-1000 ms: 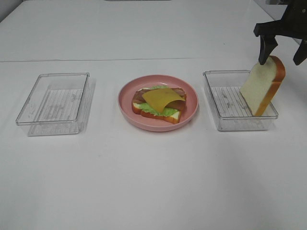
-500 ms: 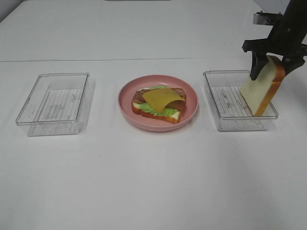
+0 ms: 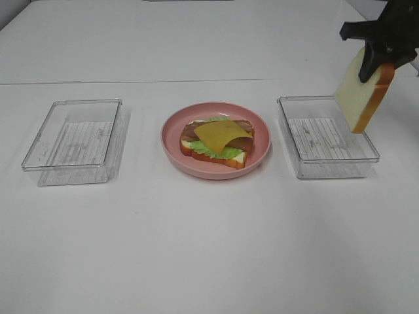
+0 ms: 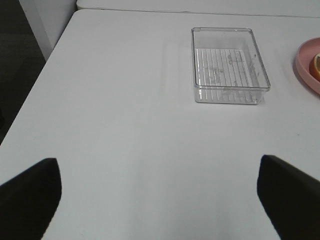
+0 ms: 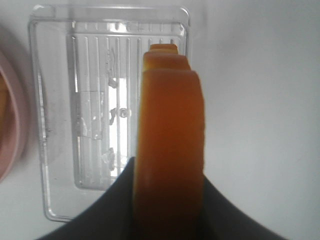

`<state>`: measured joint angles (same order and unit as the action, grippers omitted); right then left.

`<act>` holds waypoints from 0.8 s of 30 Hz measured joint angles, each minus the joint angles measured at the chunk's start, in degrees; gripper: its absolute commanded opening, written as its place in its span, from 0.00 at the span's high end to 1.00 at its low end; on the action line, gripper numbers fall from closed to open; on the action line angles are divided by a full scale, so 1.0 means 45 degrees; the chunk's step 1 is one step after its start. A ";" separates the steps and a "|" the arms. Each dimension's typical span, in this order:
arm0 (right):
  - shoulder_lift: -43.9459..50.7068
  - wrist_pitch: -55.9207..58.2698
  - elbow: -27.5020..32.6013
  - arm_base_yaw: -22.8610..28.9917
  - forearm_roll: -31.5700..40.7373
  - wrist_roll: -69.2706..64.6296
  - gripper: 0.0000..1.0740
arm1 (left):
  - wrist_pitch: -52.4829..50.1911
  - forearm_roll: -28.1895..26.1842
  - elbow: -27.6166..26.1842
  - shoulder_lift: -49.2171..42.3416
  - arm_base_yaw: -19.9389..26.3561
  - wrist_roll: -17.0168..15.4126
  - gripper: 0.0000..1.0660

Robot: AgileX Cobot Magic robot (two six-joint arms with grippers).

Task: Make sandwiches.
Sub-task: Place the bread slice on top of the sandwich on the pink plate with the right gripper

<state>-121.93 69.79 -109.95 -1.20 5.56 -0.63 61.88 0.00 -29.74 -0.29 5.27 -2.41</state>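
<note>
— How far along is the sandwich? Start from the left.

— My left pincer (image 4: 160, 200) hangs over bare worktop (image 3: 209, 248) with its jaws wide and nothing between them. Just ahead of it the left tray (image 3: 73, 140) holds nothing, so I judge its share is already used. In the middle, on the pink plate (image 3: 255, 157), sits the open stack (image 3: 217, 142): a bread slice at the bottom, then lettuce, then bacon, with the cheese square (image 3: 222, 135) on top. Only the lid is missing.

— And on the right?

— The right tray (image 3: 327, 137) is empty too. My right pincer (image 3: 380, 49) is clamped on the top bread slice (image 3: 364, 88), which hangs tilted in the air above the tray's far right corner, touching nothing. What is left, I reckon, is carrying it across to the plate and laying it flat on the cheese.
</note>
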 measured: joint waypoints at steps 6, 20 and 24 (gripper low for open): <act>0.0929 0.0013 0.0000 0.0076 0.1299 0.0382 1.00 | 0.0000 0.0000 0.0000 0.0000 0.0000 0.0000 0.05; 0.1120 -0.0942 0.0000 0.4113 0.3387 0.0573 1.00 | 0.0000 0.0000 0.0000 0.0000 0.0000 0.0000 0.05; 0.0828 -0.1362 0.0000 0.4647 0.4202 0.0573 1.00 | 0.0000 0.0000 0.0000 0.0000 0.0000 0.0000 0.05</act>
<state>-118.20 63.66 -109.95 19.71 24.47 1.95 61.88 0.00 -29.74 -0.29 5.27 -2.41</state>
